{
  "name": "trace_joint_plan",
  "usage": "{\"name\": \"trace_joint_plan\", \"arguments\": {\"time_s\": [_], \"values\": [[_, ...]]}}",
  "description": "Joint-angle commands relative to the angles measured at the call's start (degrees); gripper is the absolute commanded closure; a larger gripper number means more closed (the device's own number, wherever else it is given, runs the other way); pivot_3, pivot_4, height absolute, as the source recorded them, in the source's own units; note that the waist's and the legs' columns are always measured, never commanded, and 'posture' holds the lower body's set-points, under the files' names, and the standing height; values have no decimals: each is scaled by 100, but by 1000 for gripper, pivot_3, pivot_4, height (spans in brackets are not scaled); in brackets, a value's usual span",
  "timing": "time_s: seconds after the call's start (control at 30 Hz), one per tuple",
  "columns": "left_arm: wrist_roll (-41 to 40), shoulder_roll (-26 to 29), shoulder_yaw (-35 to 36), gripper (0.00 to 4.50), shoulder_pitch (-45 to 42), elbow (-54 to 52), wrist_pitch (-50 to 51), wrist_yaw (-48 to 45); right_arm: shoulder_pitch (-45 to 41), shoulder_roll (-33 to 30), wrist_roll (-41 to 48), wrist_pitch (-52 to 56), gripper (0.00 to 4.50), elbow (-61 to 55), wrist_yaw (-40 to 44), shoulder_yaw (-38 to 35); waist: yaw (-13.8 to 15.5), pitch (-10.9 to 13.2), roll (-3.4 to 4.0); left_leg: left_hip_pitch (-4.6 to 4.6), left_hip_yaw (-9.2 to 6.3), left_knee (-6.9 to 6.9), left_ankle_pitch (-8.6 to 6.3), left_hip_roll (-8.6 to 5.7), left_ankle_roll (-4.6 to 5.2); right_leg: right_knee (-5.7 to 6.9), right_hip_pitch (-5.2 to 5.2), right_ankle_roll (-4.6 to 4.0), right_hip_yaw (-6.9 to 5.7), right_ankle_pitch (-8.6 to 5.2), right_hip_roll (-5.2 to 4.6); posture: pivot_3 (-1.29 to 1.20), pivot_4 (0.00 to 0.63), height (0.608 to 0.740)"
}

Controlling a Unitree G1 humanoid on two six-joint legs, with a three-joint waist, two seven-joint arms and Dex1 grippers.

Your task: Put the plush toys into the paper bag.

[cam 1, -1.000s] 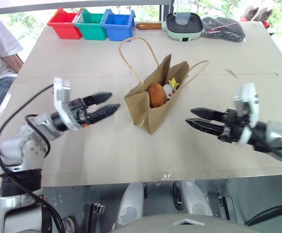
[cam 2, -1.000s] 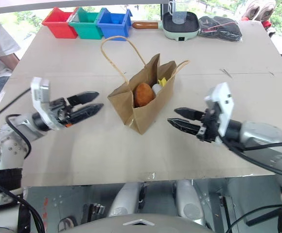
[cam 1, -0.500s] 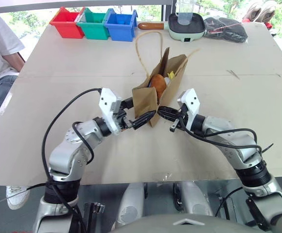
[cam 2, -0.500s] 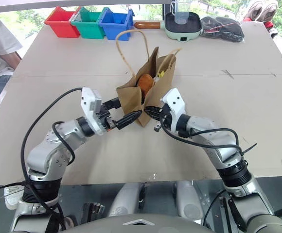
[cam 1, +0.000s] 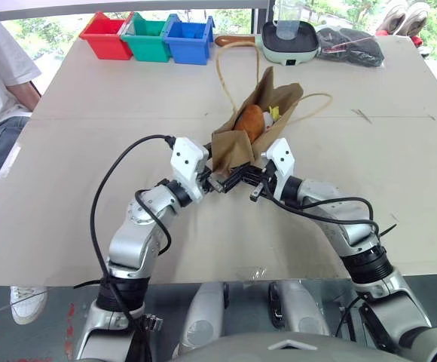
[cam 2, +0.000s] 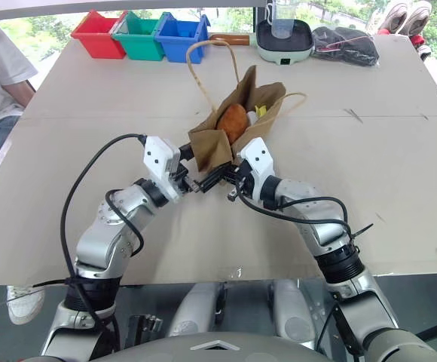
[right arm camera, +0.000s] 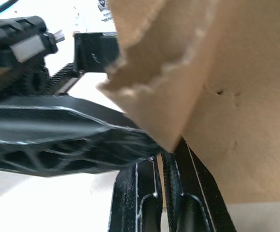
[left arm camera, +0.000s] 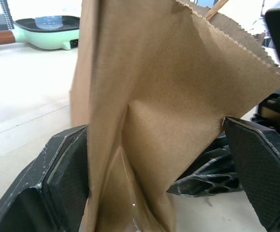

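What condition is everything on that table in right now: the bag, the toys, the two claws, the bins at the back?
paper bag: standing upright, mouth open, near side at the two grippers.
round brown plush toy: inside the bag's mouth.
rocket plush toy: inside the bag, mostly hidden.
left gripper: open, fingers either side of the bag.
right gripper: shut against the bag's edge.
coloured bins: upright, contents not visible.

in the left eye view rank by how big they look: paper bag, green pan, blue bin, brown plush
1. paper bag
2. green pan
3. blue bin, close to the pan, so unsure
4. brown plush, partly hidden inside the bag

The pan and bin sit farther from the camera.
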Motion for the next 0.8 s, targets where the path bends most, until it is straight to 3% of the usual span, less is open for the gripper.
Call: {"name": "trace_joint_plan", "arguments": {"time_s": [0.03, 0.43, 0.7, 0.8], "values": [[-310, 153, 150, 0, 87, -186, -137, -417, -28, 61, -31, -138, 4484, -71, 82, -137, -12, 0, 0, 0, -1, 0, 0, 0, 0, 0, 0, 0, 1, 0, -1, 0, 150, 740], [105, 653, 222, 0, -378, 570, -632, -864, -57, 100, -165, -170, 4484, 6, 175, -233, -68, 0, 1, 0, -1, -1, 0, 0, 0, 2, 0, 0, -3, 0, 2, 0, 150, 740], [433, 30, -57, 0, -624, 644, -490, -157, -42, 201, -237, -188, 4484, 5, 237, -186, -62, 0, 1, -1, -3, 1, 0, -1, 0, 3, 0, 0, -4, 0, -1, 0, 150, 740], [387, -282, -14, 855, -583, 621, -376, 140, -39, 226, -258, -180, 4500, -24, 236, -196, -68, 0, 1, 0, -5, 1, 0, -1, 0, 5, 0, 0, -3, 0, 0, 0, 150, 740]]}}
